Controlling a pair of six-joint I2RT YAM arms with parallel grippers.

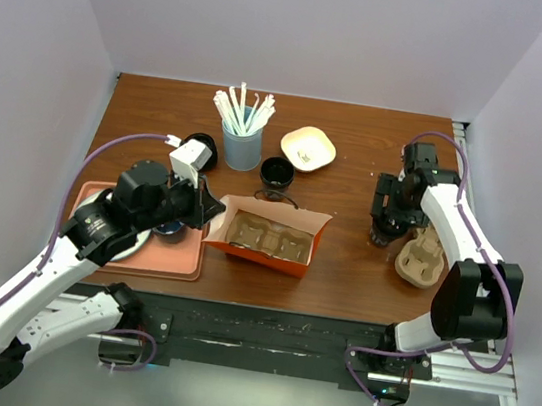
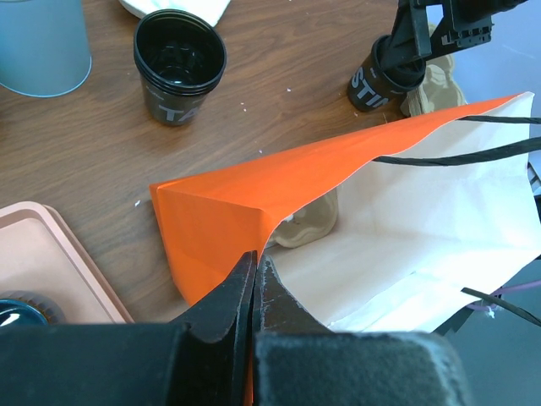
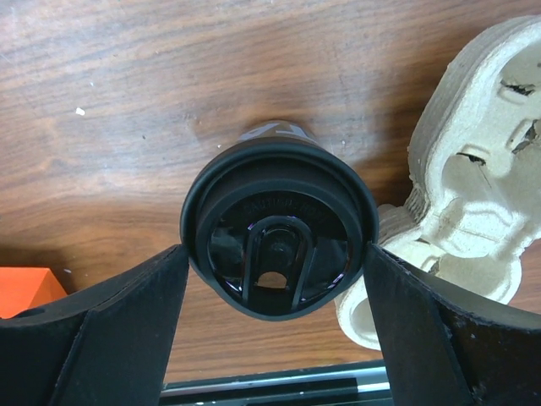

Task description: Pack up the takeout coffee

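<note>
The takeout coffee (image 3: pixel 279 222), a black cup with a round black lid, stands on the wooden table at the right (image 1: pixel 380 236). My right gripper (image 3: pixel 277 254) is closing on it, one finger against each side of the lid. It also shows far off in the left wrist view (image 2: pixel 376 80). An orange paper bag (image 1: pixel 272 233) stands upright at the table's middle, mouth open, with a pulp cup carrier (image 2: pixel 308 224) inside. My left gripper (image 2: pixel 254 258) is shut on the bag's orange edge (image 2: pixel 220 211) at its left corner (image 1: pixel 209 215).
A second pulp cup carrier (image 1: pixel 422 260) lies right beside the coffee. An open black cup (image 1: pixel 277 172), a light blue tumbler of white straws (image 1: pixel 242 143), a white bowl (image 1: pixel 308 148) and a black round object (image 1: pixel 200 148) stand behind the bag. A pink tray (image 1: pixel 157 256) is at the left.
</note>
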